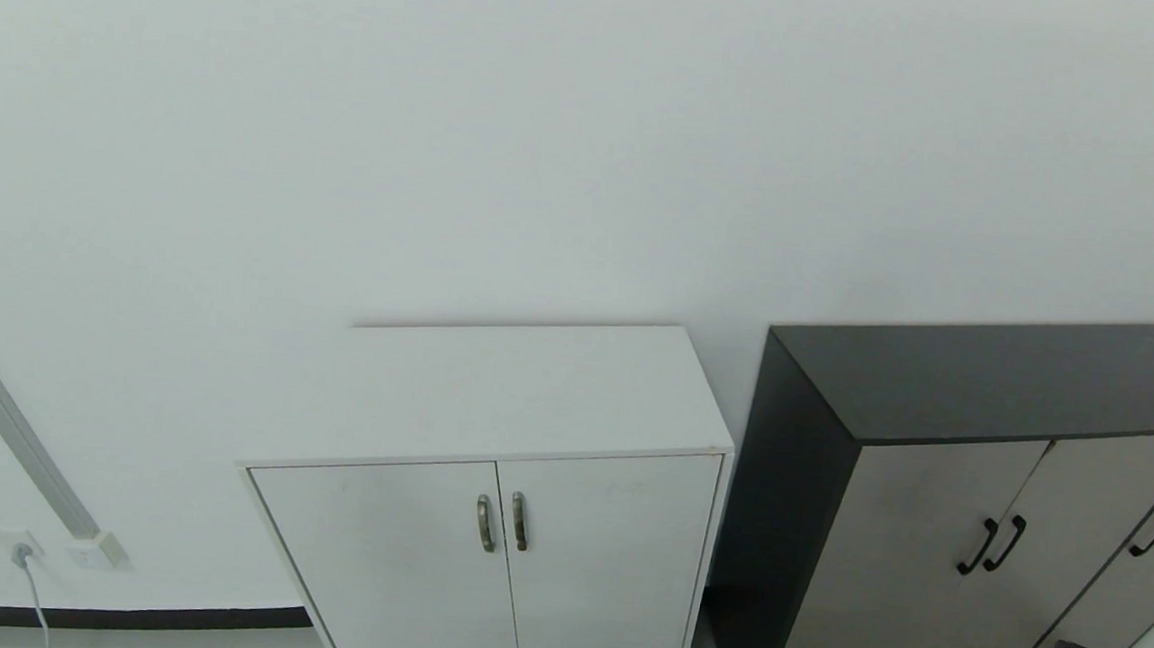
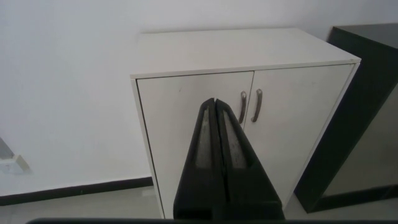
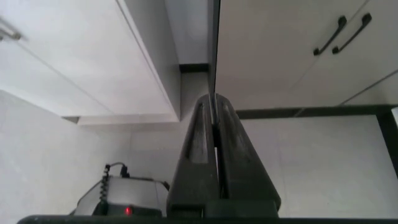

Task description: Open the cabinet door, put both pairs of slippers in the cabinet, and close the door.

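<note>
Dead ahead at six o'clock stands the white cabinet (image 1: 485, 519), both doors flat shut, its two metal handles (image 1: 502, 522) side by side at the centre seam; the black-topped cabinet (image 1: 929, 466) stands just beside it at four o'clock. My left pincer (image 2: 215, 102) is pressed fully together, nothing in it, facing the white doors; my right pincer (image 3: 215, 98) is likewise clamped tight on nothing, low over the pale floor (image 3: 62, 162), pointing at the gap between the two cabinets.
</note>
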Robot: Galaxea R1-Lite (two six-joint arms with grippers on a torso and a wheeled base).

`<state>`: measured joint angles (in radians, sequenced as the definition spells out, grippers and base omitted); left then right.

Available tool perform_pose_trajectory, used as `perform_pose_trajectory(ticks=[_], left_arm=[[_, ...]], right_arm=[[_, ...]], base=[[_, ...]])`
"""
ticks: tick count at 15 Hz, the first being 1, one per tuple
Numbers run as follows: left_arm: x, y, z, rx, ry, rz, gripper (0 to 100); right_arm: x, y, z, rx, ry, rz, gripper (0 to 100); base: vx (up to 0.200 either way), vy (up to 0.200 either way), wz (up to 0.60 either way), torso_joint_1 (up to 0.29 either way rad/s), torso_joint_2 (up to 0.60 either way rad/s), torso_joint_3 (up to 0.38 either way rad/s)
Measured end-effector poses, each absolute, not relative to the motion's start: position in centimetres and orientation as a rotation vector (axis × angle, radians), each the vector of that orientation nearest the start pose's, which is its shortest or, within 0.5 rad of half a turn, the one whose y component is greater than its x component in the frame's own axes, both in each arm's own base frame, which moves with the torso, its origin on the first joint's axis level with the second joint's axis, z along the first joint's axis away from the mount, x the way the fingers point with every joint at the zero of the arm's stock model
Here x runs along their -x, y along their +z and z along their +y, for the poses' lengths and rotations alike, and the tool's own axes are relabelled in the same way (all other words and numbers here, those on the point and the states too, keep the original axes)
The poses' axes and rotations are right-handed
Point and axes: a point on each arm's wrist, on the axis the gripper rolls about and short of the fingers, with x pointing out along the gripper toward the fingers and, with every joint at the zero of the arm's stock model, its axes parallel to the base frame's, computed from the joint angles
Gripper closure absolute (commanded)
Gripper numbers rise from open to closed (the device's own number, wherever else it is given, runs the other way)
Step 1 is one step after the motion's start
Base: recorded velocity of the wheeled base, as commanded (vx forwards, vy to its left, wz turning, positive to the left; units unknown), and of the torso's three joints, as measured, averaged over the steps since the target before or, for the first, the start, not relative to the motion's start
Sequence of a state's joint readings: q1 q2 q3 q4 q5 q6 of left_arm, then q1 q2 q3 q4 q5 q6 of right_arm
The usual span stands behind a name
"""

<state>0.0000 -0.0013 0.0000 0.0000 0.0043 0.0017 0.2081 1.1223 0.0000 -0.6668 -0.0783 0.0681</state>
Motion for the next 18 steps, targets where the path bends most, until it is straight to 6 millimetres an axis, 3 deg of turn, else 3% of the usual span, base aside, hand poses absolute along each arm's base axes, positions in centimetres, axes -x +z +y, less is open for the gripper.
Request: perform_pose_trajectory(ticks=[5, 9, 18], left_arm=[[2.3, 7.5, 0.0, -0.001, 0.004, -0.001, 100], [2.3, 7.5, 0.0, -0.002, 0.004, -0.001, 100], [2.3, 7.5, 0.0, -0.002, 0.004, -0.001, 100]], right_arm=[[-5.0, 9.5, 1.0, 0.041, 0.178, 0.495, 100], [-2.5, 8.8, 0.7, 0.046, 0.263, 0.47, 100], [-0.9, 7.8, 0.4, 0.059, 0.336, 0.423, 100]], base=[[0.0, 0.0, 0.0, 0.0, 0.0, 0.0], [0.0, 0.0, 0.0, 0.0, 0.0, 0.0], [0.0, 0.0, 0.0, 0.0, 0.0, 0.0]])
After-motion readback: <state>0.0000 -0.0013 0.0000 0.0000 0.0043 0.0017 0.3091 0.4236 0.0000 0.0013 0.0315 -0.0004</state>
